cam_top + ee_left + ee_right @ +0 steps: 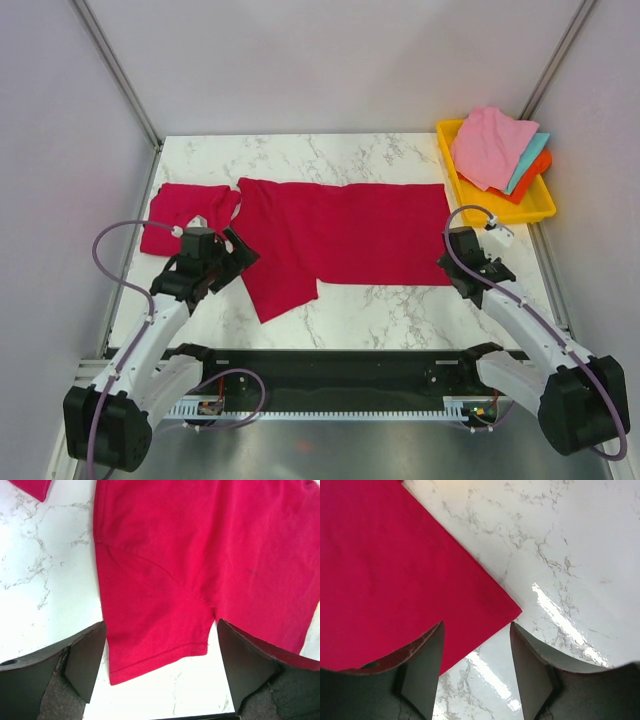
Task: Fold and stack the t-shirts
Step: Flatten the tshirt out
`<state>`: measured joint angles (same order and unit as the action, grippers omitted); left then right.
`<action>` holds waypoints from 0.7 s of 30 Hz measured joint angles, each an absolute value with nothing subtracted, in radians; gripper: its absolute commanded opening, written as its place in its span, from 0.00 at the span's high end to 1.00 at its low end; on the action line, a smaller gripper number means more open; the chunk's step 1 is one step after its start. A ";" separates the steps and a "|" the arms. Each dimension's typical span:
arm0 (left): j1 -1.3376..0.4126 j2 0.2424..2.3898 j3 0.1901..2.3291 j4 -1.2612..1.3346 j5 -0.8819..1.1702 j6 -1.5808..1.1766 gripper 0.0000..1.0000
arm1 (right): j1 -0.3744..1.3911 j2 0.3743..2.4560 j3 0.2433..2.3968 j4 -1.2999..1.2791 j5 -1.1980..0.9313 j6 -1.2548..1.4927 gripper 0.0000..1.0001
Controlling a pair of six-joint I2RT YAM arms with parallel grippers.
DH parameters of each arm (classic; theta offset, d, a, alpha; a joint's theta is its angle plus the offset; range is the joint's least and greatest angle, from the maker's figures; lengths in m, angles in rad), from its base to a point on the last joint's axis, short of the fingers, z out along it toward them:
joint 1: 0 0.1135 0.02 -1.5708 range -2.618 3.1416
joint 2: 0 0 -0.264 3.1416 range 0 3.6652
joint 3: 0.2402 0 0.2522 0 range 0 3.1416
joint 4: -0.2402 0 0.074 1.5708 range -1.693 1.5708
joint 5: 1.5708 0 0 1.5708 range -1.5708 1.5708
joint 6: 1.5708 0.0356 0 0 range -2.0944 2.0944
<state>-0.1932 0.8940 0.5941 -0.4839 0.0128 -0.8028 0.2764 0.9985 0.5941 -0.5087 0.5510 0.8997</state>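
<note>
One crimson t-shirt (345,240) lies folded in half lengthwise across the middle of the marble table (400,310). A second crimson t-shirt (180,215) lies bunched at the left, its edge touching the first. My left gripper (238,255) is open and empty, just above the folded shirt's near sleeve (150,630), which shows between its fingers (85,660). My right gripper (453,268) is open and empty, hovering at the shirt's near right corner (510,611); in the right wrist view its left finger (422,665) is over the cloth and its right finger over bare marble.
A yellow tray (545,208) at the back right holds pink (490,145), teal and orange cloths. White walls stand to the left, right and behind. A black rail (330,365) runs along the near edge.
</note>
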 measured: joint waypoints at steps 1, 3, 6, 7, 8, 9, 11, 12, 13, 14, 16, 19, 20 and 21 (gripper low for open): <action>-0.193 0.879 0.590 -0.484 0.014 -0.806 0.00 | 0.276 1.011 0.587 -0.507 0.556 0.909 0.40; -0.193 0.862 0.588 -0.482 0.022 -0.808 0.00 | 0.276 1.041 0.576 -0.500 0.563 0.924 0.43; -0.193 0.864 0.588 -0.477 0.044 -0.810 0.00 | 0.276 1.090 0.574 -0.479 0.577 0.947 0.45; -0.193 0.867 0.586 -0.477 0.052 -0.812 0.00 | 0.276 1.106 0.573 -0.467 0.581 0.952 0.46; -0.193 0.869 0.583 -0.476 0.056 -0.814 0.00 | 0.274 1.128 0.570 -0.445 0.582 0.960 0.47; -0.193 0.871 0.582 -0.477 0.057 -0.815 0.03 | 0.273 1.134 0.569 -0.439 0.582 0.961 0.47; -0.193 0.878 0.576 -0.477 0.057 -0.817 0.15 | 0.265 1.174 0.563 -0.405 0.585 0.967 0.48; -0.193 0.880 0.572 -0.474 0.055 -0.822 0.17 | 0.260 1.195 0.562 -0.392 0.585 0.968 0.49; -0.193 0.881 0.566 -0.474 0.052 -0.822 0.18 | 0.253 1.217 0.560 -0.377 0.586 0.968 0.49; -0.193 0.882 0.558 -0.472 0.047 -0.823 0.17 | 0.245 1.236 0.557 -0.360 0.586 0.966 0.48; -0.193 0.882 0.540 -0.466 0.039 -0.822 0.16 | 0.229 1.265 0.551 -0.331 0.590 0.961 0.48; -0.193 0.885 0.512 -0.464 0.035 -0.822 0.16 | 0.207 1.311 0.551 -0.292 0.591 0.952 0.48; -0.193 0.886 0.502 -0.464 0.035 -0.821 0.16 | 0.200 1.328 0.551 -0.284 0.591 0.949 0.48; -0.193 0.885 0.492 -0.465 0.035 -0.821 0.16 | 0.197 1.343 0.551 -0.278 0.591 0.945 0.48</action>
<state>-0.1932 0.8852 0.4915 -0.4652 0.0353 -0.8207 0.1967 1.3426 0.5510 -0.2783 0.5915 0.9455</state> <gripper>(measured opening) 0.834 0.517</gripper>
